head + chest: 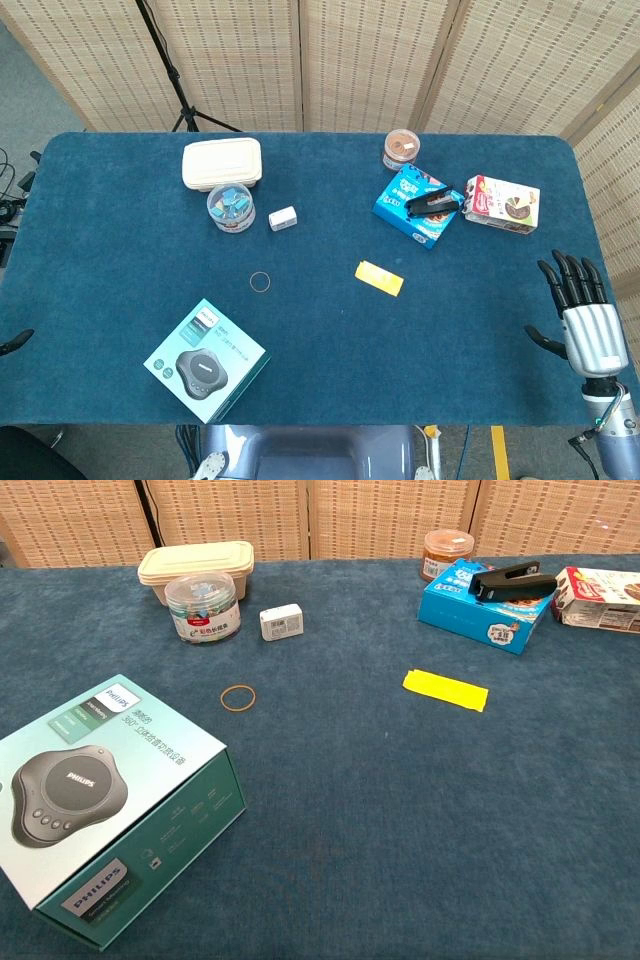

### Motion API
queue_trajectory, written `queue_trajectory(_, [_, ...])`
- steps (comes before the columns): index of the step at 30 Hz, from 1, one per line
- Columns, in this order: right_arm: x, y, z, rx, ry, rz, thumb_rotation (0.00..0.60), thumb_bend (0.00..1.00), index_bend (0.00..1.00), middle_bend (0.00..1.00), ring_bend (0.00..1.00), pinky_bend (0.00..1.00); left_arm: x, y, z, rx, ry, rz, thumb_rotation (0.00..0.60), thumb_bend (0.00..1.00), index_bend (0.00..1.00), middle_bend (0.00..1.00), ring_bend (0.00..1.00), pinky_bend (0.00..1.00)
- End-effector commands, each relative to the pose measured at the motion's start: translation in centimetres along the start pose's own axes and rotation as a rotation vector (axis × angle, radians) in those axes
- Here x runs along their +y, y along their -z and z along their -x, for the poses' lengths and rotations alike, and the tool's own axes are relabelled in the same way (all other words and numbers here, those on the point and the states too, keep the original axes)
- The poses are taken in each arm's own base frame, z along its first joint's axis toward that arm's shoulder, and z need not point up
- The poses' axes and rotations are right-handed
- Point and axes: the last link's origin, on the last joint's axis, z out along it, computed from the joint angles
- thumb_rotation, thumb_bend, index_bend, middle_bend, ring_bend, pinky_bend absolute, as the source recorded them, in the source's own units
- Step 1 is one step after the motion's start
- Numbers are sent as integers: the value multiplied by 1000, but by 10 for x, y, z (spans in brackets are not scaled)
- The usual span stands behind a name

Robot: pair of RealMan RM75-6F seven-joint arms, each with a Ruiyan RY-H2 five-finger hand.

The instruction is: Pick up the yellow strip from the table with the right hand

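Note:
The yellow strip (379, 278) (445, 689) lies flat on the blue table (330, 400), a little right of centre. My right hand (580, 310) hovers at the table's right edge, well to the right of the strip and slightly nearer to me. Its fingers are spread and it holds nothing. The chest view does not show this hand. A dark tip (14, 342) pokes in at the left edge of the head view. It looks like part of my left hand, and its state is hidden.
Behind the strip stands a blue box (418, 205) with a black stapler (432, 203) on it, a red-and-white box (502, 203) and a brown jar (400, 150). A Philips box (100, 800), rubber band (238, 697), small white box (281, 622), clip tub (203, 607) and beige container (196, 562) occupy the left.

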Motion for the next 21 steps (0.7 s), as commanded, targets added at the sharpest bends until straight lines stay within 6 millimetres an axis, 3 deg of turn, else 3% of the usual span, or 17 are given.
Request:
queue_trajectory(1, [-1,0,1,0,5,-3,600,0,69,0,0,0,0,0,0,0,-1,-1,600,0,0,0,0,0])
queue_trajectory(13, [-14,-7,11,-39,2,-65,600,0,71,0,0,0,2,0,2,0,-1,13,600,0,0,0,0,0])
queue_trajectory(20, [-36,-33,27,-81,49,-187,600,0,83,0,0,0,3,-3,3,2,7,12,600,0,0,0,0,0])
queue_trajectory(21, [-55,-47,34,-110,60,-274,600,0,83,0,0,0,2,-5,3,3,9,2,600,0,0,0,0,0])
